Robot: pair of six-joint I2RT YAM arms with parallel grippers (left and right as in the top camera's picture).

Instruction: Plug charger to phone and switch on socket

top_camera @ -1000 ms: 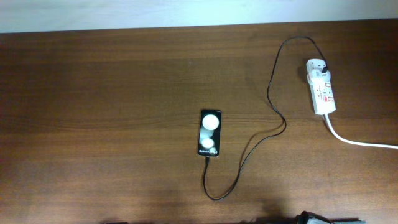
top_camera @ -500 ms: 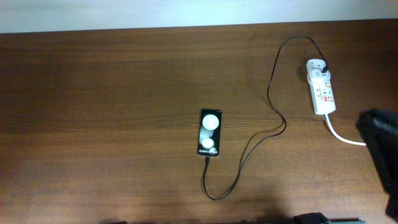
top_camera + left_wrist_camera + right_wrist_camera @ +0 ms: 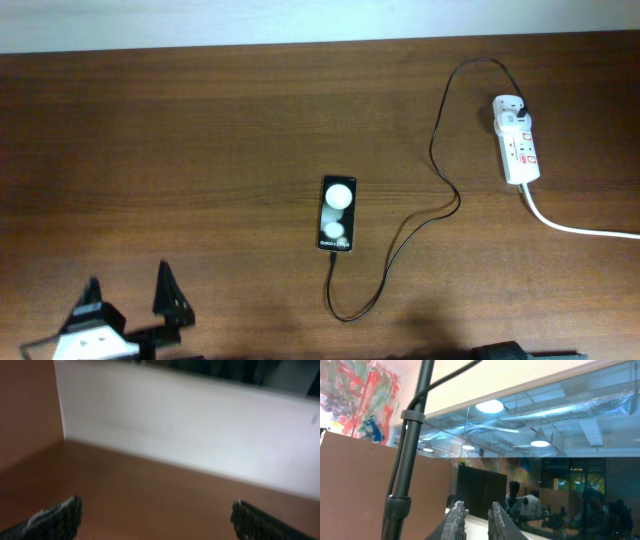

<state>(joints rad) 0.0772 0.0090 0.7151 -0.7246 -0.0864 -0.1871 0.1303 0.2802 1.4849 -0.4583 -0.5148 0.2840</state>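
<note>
From overhead the light is soft and even, falling from above: a pale sheen lies across the wooden table (image 3: 200,150) beyond the left gripper (image 3: 128,278), two round white glare spots sit on the glossy phone (image 3: 338,214) off to its right, and the picture is slightly grainy. The left wrist view is smeared with blur, its dark fingers (image 3: 55,520) soft-edged below a bright white wall (image 3: 200,435). The right wrist view is sharper, with ceiling lamps (image 3: 490,406) glowing above the right gripper (image 3: 476,506) and reflections washing over the glass (image 3: 570,460) beyond it
</note>
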